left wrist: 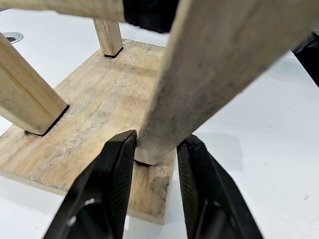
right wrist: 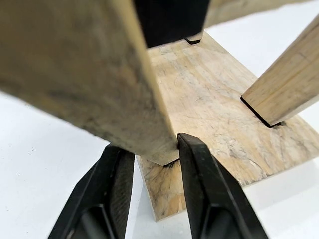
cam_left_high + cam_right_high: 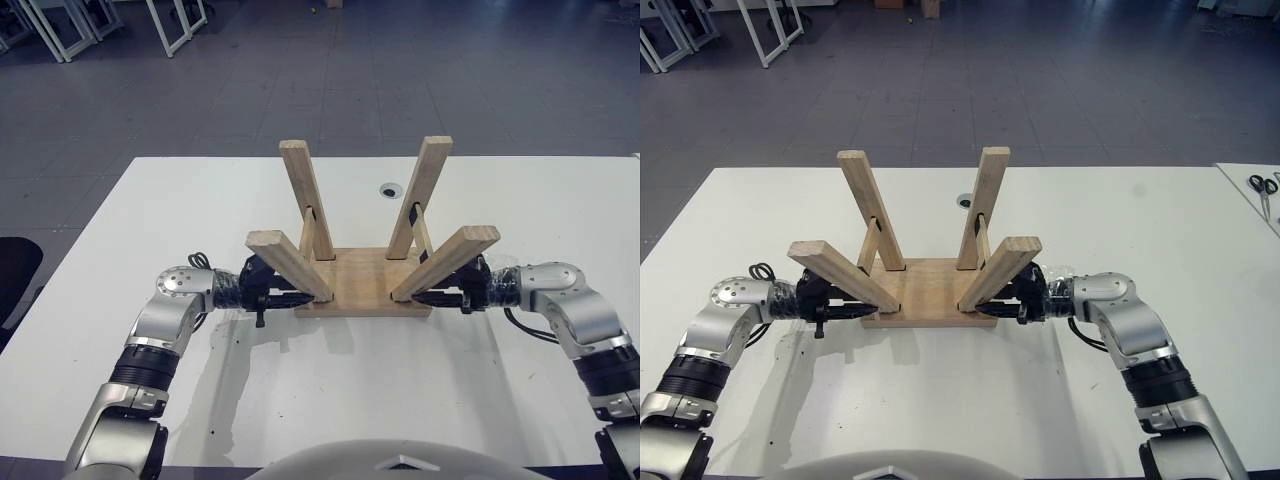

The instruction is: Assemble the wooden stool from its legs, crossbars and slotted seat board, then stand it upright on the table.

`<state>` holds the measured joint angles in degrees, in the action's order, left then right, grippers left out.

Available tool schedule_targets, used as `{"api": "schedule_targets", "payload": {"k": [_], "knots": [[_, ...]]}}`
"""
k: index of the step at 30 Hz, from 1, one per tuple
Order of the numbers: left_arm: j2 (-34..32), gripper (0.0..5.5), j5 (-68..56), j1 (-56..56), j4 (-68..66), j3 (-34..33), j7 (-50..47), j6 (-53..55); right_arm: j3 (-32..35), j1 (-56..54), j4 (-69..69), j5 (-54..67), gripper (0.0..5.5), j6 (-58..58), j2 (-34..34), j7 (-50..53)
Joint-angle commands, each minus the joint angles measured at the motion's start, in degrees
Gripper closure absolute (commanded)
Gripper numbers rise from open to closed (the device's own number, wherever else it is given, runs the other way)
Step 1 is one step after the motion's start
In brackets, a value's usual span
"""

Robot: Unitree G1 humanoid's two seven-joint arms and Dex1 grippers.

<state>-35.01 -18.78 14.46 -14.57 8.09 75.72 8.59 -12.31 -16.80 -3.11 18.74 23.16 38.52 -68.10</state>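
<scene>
Near legs [image 3: 290, 262] clenched at the base, stool [image 3: 425, 190] upside down
Left gripper [image 3: 285, 298] and right gripper [image 3: 432, 297] each pinch one leg; seat board [image 3: 362, 285] lies flat between them, legs pointing up.

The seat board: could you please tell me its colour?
The seat board is pale, grainy natural wood; clearest in the left wrist view.

Pale straw-coloured wooden legs [image 3: 305, 200] rise from a tan, streak-grained seat board [image 3: 360, 285] between the black-fingered left gripper [image 1: 158, 144] and right gripper [image 2: 149, 147], on a plain white table [image 3: 520, 210] before a grey tiled floor [image 3: 300, 80].
</scene>
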Motion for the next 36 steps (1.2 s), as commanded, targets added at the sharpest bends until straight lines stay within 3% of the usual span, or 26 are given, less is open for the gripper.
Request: {"api": "schedule_targets", "payload": {"k": [1, 9, 13, 16, 18, 21, 25, 28, 35, 36], "knots": [[-0.1, 4.3, 0.0, 1.1, -0.9, 0.7, 1.9, 1.3, 0.8, -1.8, -1.5, 1.5, 4.22, -0.2, -1.0, -2.1], [-3.8, 4.3, -11.6, 1.3, 10.3, -3.0, 7.3, 15.9, 6.8, 0.4, 4.0, 9.9, 4.25, 6.8, 1.9, -7.0], [-7.6, 4.3, -25.2, 6.4, 18.3, -8.3, 5.4, 36.4, 14.7, -2.0, 8.4, 24.5, 4.29, 23.1, 5.4, -9.0], [-7.7, 4.3, -33.0, 15.2, 12.6, -8.4, 3.4, 56.7, 12.1, -9.9, -0.1, 27.6, 4.33, 35.6, 7.8, -12.5], [-5.7, 4.3, -35.6, 18.8, 5.2, -7.1, 3.0, 68.7, 9.7, -17.5, -11.3, 26.4, 4.33, 42.1, 5.1, -11.8], [-1.0, 4.3, -36.1, 22.1, -9.2, -6.2, 1.5, 81.9, 6.0, -27.6, -27.8, 23.5, 3.56, 49.0, 1.1, -12.5], [1.5, 4.3, -35.3, 26.1, -26.0, -6.8, -1.0, 83.9, 3.4, -35.2, -41.9, 19.6, 2.74, 51.8, -3.0, -14.1], [0.7, 4.3, -34.6, 27.4, -31.0, -8.3, -2.2, 83.9, -0.4, -34.8, -43.8, 15.9, 2.74, 50.0, -2.5, -16.6], [0.7, 4.3, -34.5, 26.8, -27.8, -9.2, -3.4, 83.6, -3.2, -31.0, -40.6, 13.6, 2.74, 49.1, 0.0, -21.9], [0.8, 4.01, -34.5, 26.4, -27.1, -9.8, -3.4, 83.3, -3.0, -31.0, -40.5, 13.7, 2.7, 49.2, 0.0, -22.2]]}}
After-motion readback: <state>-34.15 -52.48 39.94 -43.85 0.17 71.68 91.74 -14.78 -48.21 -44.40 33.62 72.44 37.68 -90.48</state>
